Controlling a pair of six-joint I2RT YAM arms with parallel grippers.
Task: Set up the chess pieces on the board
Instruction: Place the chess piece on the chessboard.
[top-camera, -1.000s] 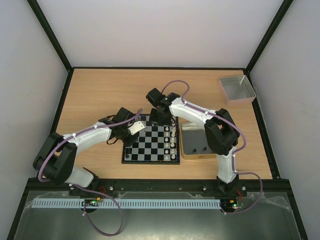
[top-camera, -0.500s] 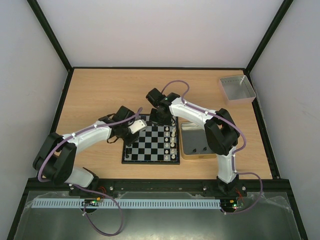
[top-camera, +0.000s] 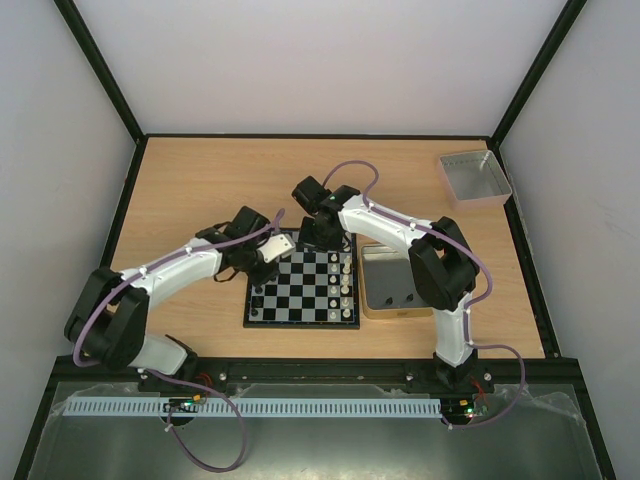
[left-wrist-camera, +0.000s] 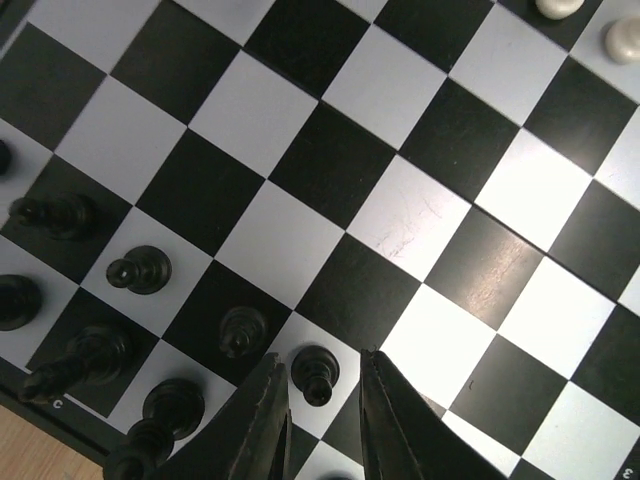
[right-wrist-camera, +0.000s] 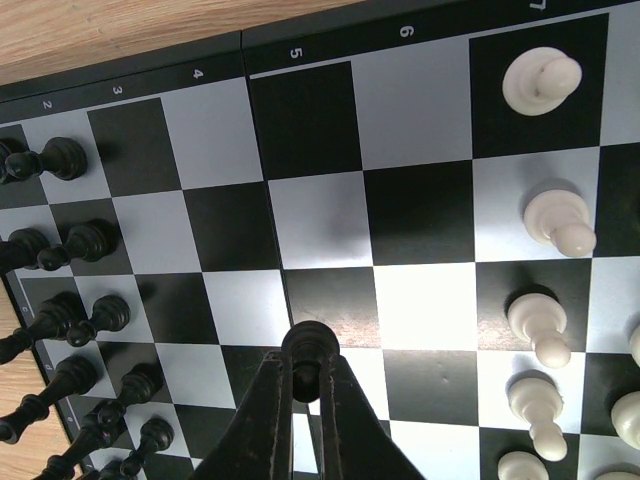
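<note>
The left gripper (left-wrist-camera: 322, 360) has risen slightly over the board's (left-wrist-camera: 400, 210) left side. A black pawn (left-wrist-camera: 315, 375) stands on a light square near the board's left edge, between its parted fingers. The right gripper (right-wrist-camera: 308, 362) is clamped on a round-headed black piece (right-wrist-camera: 308, 345) over the board, toward its far edge.

Left arm (top-camera: 180, 268) reaches in, elbow bent; left gripper (left-wrist-camera: 320, 358) points down, fingers slightly parted; right arm (top-camera: 385, 228) folds inward; right gripper (right-wrist-camera: 308, 354) pinches a black piece (right-wrist-camera: 305, 340).
</note>
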